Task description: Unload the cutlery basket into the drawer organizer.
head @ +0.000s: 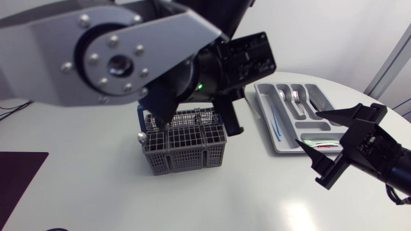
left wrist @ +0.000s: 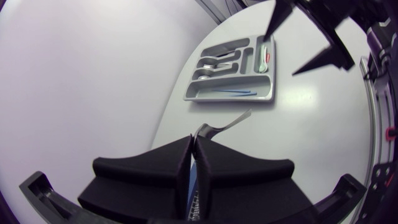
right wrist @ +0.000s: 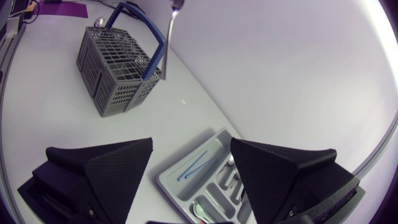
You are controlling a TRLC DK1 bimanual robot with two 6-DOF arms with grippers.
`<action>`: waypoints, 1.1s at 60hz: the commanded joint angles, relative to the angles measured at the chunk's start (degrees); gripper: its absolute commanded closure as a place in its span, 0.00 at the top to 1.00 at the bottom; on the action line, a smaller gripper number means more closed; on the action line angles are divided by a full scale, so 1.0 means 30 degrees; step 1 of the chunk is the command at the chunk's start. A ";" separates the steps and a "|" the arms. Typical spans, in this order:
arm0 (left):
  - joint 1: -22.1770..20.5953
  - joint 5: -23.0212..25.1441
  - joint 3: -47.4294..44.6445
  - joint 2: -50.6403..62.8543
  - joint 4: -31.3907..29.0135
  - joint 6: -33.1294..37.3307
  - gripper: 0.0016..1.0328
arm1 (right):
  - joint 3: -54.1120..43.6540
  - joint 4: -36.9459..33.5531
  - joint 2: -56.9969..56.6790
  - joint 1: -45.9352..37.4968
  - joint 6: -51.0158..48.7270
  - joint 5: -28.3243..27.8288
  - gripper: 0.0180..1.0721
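My left gripper (left wrist: 193, 146) is shut on the broad end of a silver utensil (left wrist: 219, 127). It hangs over the grey cutlery basket (head: 185, 146), above its blue handle. In the right wrist view the utensil (right wrist: 169, 38) dangles with its thin end just above the basket (right wrist: 118, 59). A spoon bowl (head: 141, 136) sticks up at the basket's left corner. The grey drawer organizer (head: 263, 109) lies to the right and holds silver cutlery, a thin blue piece and a green-and-red piece. My right gripper (head: 307, 128) stands open over the organizer's near end, with nothing between its fingers.
A dark purple mat (head: 19, 173) lies at the table's left edge. The round white table's edge curves behind the organizer (right wrist: 205, 171). Bare table lies in front of the basket and between it and the organizer.
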 commanded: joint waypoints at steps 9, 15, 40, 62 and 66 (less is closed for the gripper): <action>-0.0081 0.0829 0.3547 0.3230 -0.2219 -0.6059 0.05 | 0.0103 0.0965 0.1047 0.2434 0.3998 0.1646 0.81; -0.0110 0.1327 0.5100 0.4343 -0.3596 -0.7582 0.05 | 0.0074 0.2400 0.2043 0.3811 0.4701 0.3639 0.79; -0.0637 0.2411 0.9289 0.7127 -0.6350 -1.1039 0.05 | 0.0162 0.4715 0.3362 0.6213 0.5404 0.6246 0.50; -0.0725 0.3437 1.0285 0.7654 -0.7434 -1.2153 0.05 | -0.0541 0.6268 0.3684 0.6155 0.5140 0.6539 0.26; -0.0696 0.3700 1.0285 0.7654 -0.7493 -1.2299 0.05 | -0.0746 0.6560 0.3684 0.6184 0.5140 0.6539 0.24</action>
